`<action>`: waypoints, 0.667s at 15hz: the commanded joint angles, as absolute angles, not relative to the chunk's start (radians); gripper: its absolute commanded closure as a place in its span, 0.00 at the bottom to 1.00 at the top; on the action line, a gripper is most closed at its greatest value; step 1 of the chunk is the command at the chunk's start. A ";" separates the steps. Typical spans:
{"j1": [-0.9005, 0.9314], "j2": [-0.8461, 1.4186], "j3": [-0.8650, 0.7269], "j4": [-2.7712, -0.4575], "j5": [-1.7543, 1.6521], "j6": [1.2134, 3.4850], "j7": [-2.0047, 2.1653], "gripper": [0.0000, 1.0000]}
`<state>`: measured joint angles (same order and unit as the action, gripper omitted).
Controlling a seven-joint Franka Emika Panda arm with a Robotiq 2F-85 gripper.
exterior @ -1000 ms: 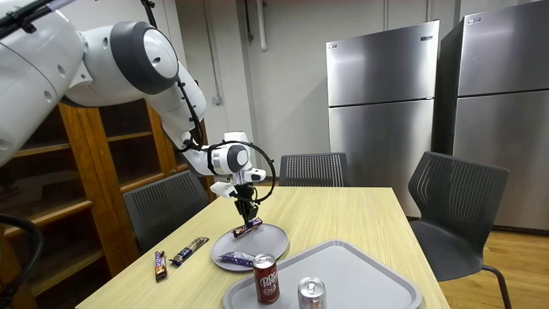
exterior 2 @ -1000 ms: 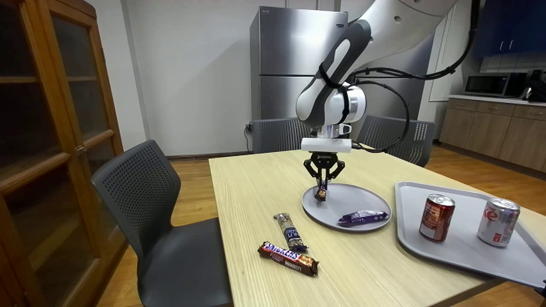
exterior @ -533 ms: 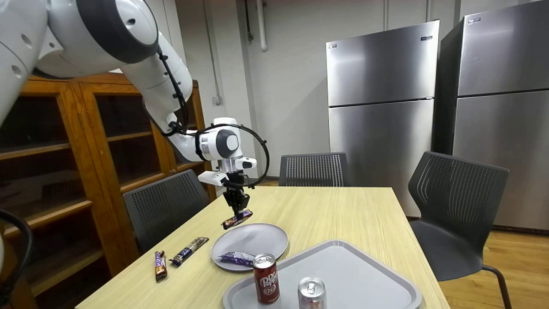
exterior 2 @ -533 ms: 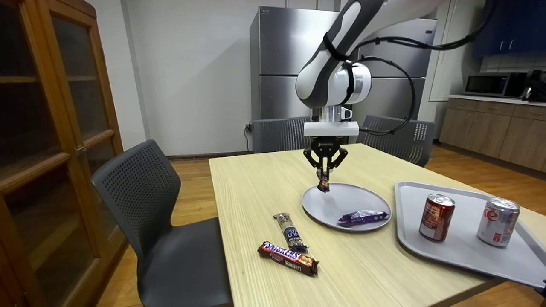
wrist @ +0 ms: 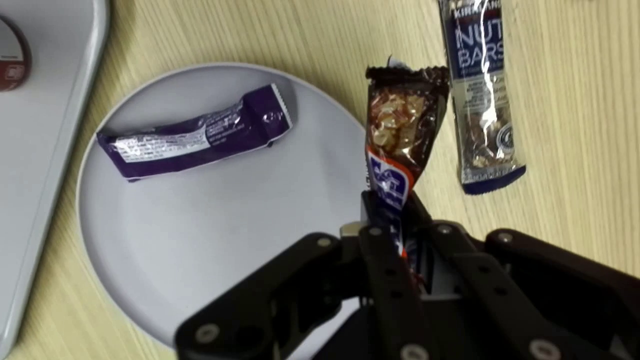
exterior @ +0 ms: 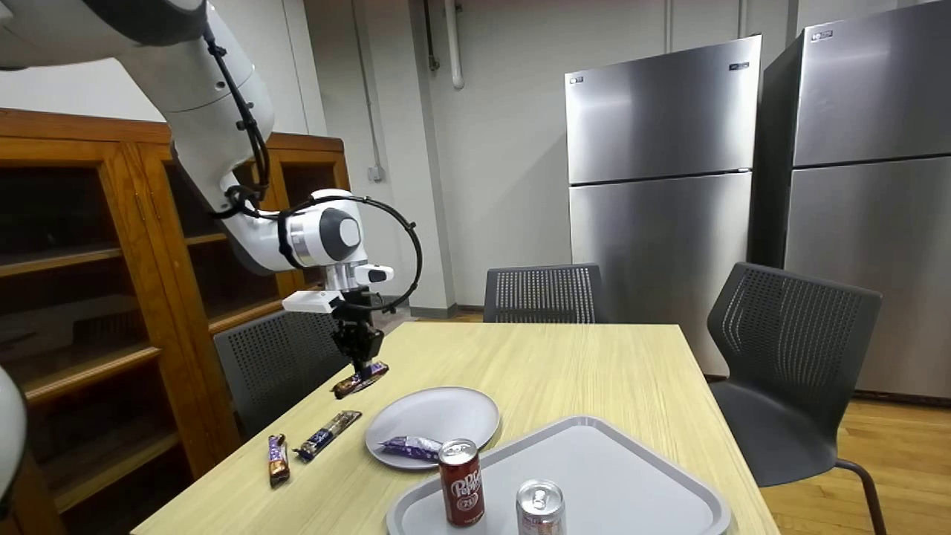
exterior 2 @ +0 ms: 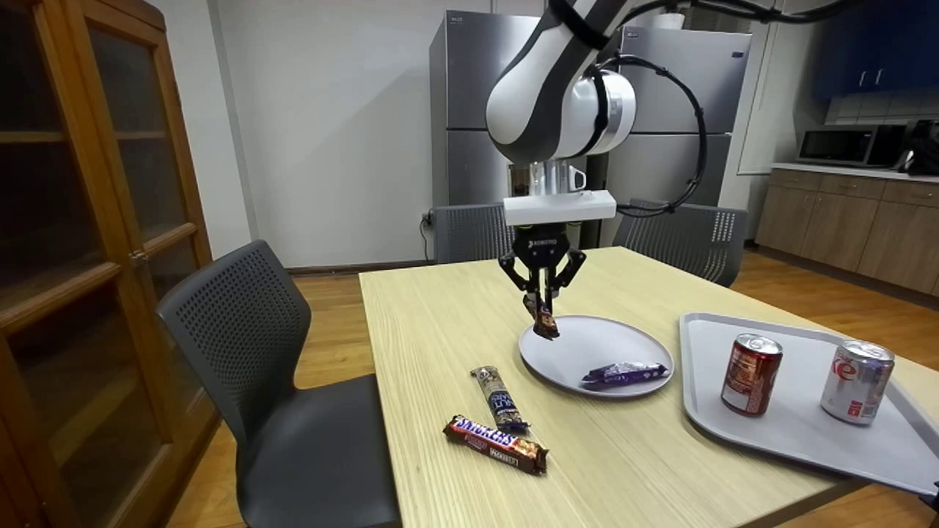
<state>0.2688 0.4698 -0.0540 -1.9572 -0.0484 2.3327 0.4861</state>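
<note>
1. Directly before the wrist camera, the pincer (exterior 2: 541, 299) is clamped on a brown-wrapped bar (wrist: 400, 130); its jaws stand close together with the wrapper pinched between them. "ROBOTIQ" is legible on the pincer's body in an exterior view.
2. Wrapper of the brown-wrapped bar: peanut picture toward the free end, then a blue panel edged in orange-red; lettering there is too partial to read. The bar is held above the table (exterior 2: 440, 323), near the rim of a grey plate (wrist: 225, 235).
3. On the plate, by its rim, lies a purple-wrapped bar (wrist: 200, 140) with a white text panel; print too small to read.
4. Flat on the table, outside the plate, a nut bar (wrist: 482, 90) reads "KIRKLAND", last letter partly lost, and "NUT BARS" on dark blue.
5. Just beside the nut bar, a Snickers bar (exterior 2: 495, 444) lies flat, "SNICKERS" plainly legible in an exterior view; the smaller line beneath is uncertain.
6. On a grey tray (exterior 2: 799, 425) near the plate stand, upright, a dark red can (exterior: 462, 487) marked "Dr Pepper" and "23", and a silver can (exterior 2: 858, 385) with red lettering ending in "e".
7. Beyond the table: dark grey chairs (exterior: 546, 293), a glass-fronted wooden cabinet (exterior: 126, 193) and two steel refrigerators (exterior: 657, 245), badges too small to read.
</note>
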 commanded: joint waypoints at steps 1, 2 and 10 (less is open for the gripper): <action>0.282 0.428 -0.025 -2.045 -0.083 2.350 0.494 0.97; 0.285 0.432 -0.021 -2.058 -0.088 2.357 0.493 0.97; 0.315 0.421 -0.019 -2.187 -0.149 2.405 0.511 0.97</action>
